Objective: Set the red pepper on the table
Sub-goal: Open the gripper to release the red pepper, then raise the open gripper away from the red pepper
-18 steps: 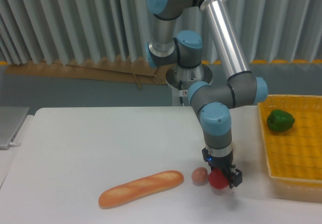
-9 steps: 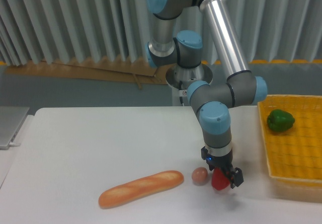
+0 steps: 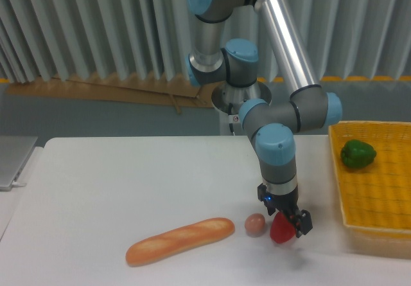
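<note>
My claw (image 3: 287,222) is open just above the red pepper (image 3: 280,229) on the counter (image 3: 128,183), just right of the egg (image 3: 255,223). I judge it best to lift straight up and away, avoiding nudging the egg.

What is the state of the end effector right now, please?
End effector: open just above the red pepper, low over the table.

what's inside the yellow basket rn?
One green pepper lies in the yellow basket, toward its far end. The rest of the visible weave is bare, but the right part runs out of frame, so anything there is unseen.
</note>
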You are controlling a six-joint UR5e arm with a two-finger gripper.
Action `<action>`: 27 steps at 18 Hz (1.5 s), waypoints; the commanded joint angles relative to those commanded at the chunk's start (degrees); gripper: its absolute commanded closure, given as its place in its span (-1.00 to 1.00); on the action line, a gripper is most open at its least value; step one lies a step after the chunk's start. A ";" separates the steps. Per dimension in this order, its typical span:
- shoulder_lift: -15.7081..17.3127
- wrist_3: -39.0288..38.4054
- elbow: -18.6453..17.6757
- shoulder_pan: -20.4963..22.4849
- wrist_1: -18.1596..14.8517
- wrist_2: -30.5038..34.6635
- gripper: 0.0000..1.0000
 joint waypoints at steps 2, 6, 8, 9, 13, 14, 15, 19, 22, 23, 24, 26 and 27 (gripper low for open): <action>0.18 -0.09 -0.18 0.00 0.09 0.00 -1.00; 1.84 0.61 1.14 -0.35 0.18 0.27 -1.00; 3.07 0.79 1.40 -0.18 0.09 -0.09 -1.00; 3.25 0.70 1.49 -0.26 0.09 -0.61 -1.00; 4.65 2.19 1.32 -0.61 -0.09 -1.93 -1.00; 5.18 4.02 1.49 -0.79 -0.35 -2.63 -1.00; 5.88 7.00 1.41 -1.05 -0.96 -3.33 -1.00; 9.75 25.62 1.84 -1.05 -10.44 -3.95 -1.00; 12.39 29.79 0.88 -0.88 -11.69 -7.20 -1.00; 13.00 29.79 0.62 -0.88 -12.30 -7.47 -1.00; 13.53 30.06 0.27 -0.88 -13.09 -7.47 -1.00; 13.62 30.06 0.18 -0.97 -13.45 -7.56 -1.00; 13.62 30.06 0.17 -0.97 -13.80 -7.56 -1.00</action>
